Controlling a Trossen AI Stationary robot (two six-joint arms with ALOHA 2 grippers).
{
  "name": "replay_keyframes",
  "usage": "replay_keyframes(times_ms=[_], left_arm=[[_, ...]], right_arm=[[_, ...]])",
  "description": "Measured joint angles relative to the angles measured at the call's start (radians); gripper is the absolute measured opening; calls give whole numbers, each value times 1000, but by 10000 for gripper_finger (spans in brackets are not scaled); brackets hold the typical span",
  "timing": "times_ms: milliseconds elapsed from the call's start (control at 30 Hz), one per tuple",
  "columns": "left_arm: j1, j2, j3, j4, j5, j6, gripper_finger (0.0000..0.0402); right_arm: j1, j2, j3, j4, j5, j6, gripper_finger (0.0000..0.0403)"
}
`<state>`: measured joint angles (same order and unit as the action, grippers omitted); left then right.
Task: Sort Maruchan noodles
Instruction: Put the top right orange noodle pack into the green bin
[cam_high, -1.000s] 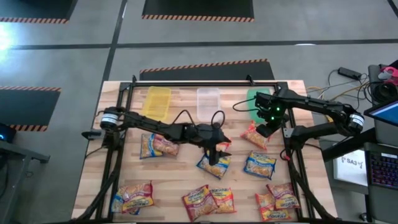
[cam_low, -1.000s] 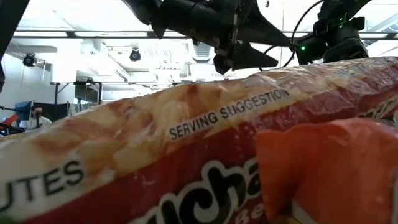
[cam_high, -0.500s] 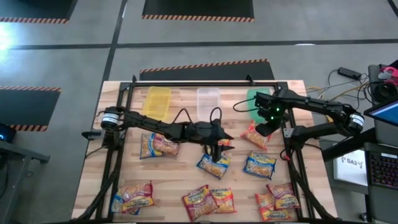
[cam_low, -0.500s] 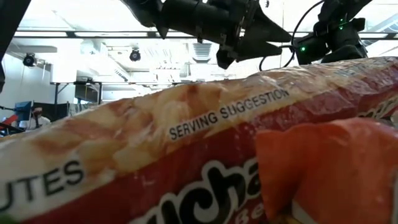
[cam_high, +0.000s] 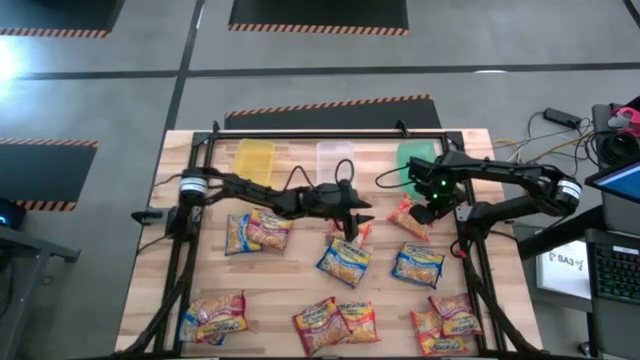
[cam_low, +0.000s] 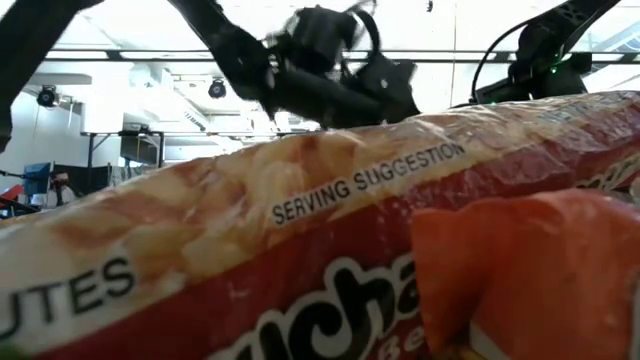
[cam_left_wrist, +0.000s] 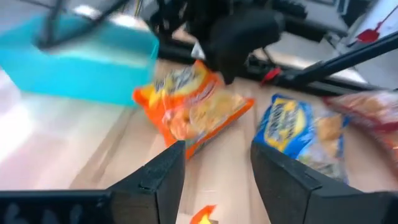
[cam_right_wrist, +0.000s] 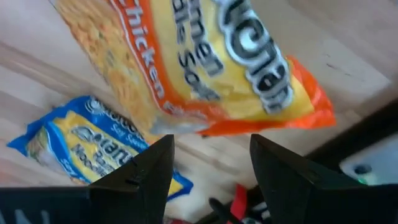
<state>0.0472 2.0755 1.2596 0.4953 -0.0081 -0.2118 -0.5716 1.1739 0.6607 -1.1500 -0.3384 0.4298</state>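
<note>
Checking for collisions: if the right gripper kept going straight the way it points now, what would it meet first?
Most likely the orange chicken ramen packet, which lies right ahead of the right gripper's open jaws. Behind it is the wooden table; how far off the packet is remains unclear.

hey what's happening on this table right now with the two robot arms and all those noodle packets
Two robot arms are sorting ramen packets scattered over a wooden table. The left claw is partly open above a small orange-and-red packet near the middle of the table, beside a blue packet. The right claw is open over an orange chicken packet lying near the green bin. The yellow bin and clear bin sit along the far edge.
</note>
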Motion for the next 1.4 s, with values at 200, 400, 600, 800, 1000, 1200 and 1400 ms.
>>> replay_keyframes(times_ms=[200,400,600,800,1000,1200,1400], left_arm=[[1,150,160,4,63,-16,169],[10,249,306,-93,63,-16,169],[17,298,376,-152,51,-14,169],[39,299,384,-191,-40,-12,169],[46,299,383,-264,-102,-29,169],[40,299,382,-283,-90,-3,169],[39,299,382,-282,-73,-2,169]], right_arm=[[0,1,-19,114,-1,5,201],[0,16,-26,166,-1,-72,193],[12,41,-27,205,-3,-203,182],[35,41,-27,219,-59,-224,176],[37,-18,-27,186,-116,-25,182],[37,-76,-27,73,-105,200,193],[37,-60,-27,66,-1,313,191]])
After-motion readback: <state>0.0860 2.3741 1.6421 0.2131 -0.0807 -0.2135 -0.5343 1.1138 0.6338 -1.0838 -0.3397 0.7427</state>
